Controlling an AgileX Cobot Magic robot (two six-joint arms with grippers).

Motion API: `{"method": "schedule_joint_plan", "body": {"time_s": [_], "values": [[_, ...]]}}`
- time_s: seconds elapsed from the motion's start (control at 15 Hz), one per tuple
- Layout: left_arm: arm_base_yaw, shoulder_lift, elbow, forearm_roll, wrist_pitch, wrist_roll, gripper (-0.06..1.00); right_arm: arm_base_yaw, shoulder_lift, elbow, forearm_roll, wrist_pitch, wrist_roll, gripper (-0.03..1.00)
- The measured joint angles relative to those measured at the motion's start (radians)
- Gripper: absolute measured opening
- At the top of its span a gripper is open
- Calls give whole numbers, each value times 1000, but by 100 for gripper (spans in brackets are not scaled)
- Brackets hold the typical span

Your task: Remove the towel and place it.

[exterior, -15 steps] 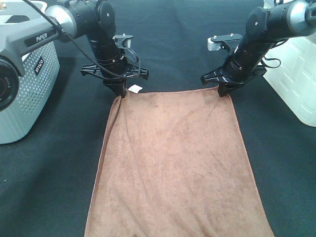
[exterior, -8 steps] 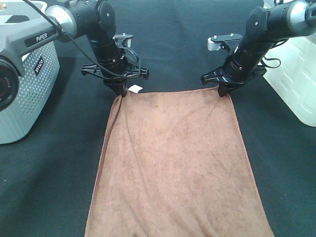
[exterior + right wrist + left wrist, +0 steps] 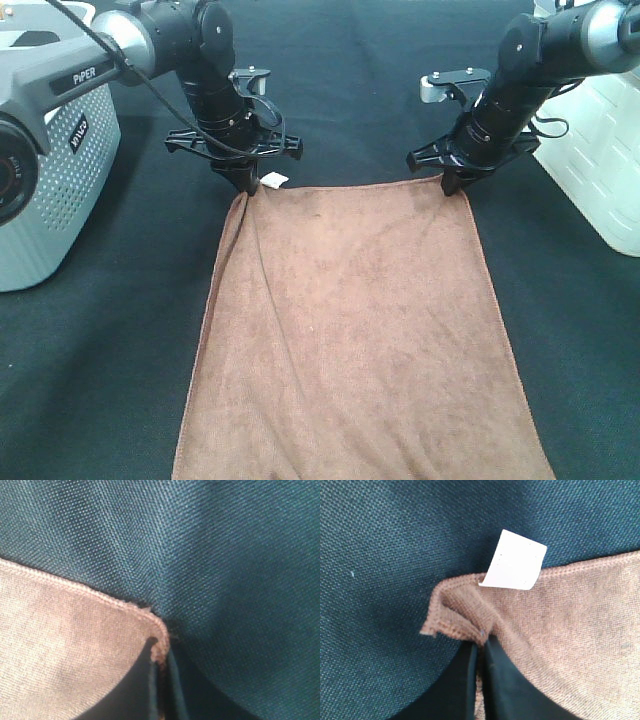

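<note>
Since one second ago almost nothing has moved: the large rectangular brown plush towel (image 3: 350, 330) lies in the same place, spread flat on the dark woven table cover (image 3: 350, 90). The black left gripper (image 3: 245, 190) is pressed together on the towel's far left corner, just beside the small white tag (image 3: 514, 560), and the cloth bunches there. The black right gripper (image 3: 452, 185) pinches the far right corner. A grey perforated box (image 3: 60, 190) stands apart, left of the towel.
</note>
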Motion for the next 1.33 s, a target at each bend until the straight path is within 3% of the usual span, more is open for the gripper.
{"method": "schedule_joint_plan", "body": {"time_s": [0.87,1.07,1.33], "values": [[0,0,0,-3,-2,0,1,0,18,0,35,-8,0,9],[0,0,0,-3,-3,0,1,0,1,0,41,-6,0,1],[0,0,0,-3,-3,0,1,5,-24,0,39,-12,0,1]]}}
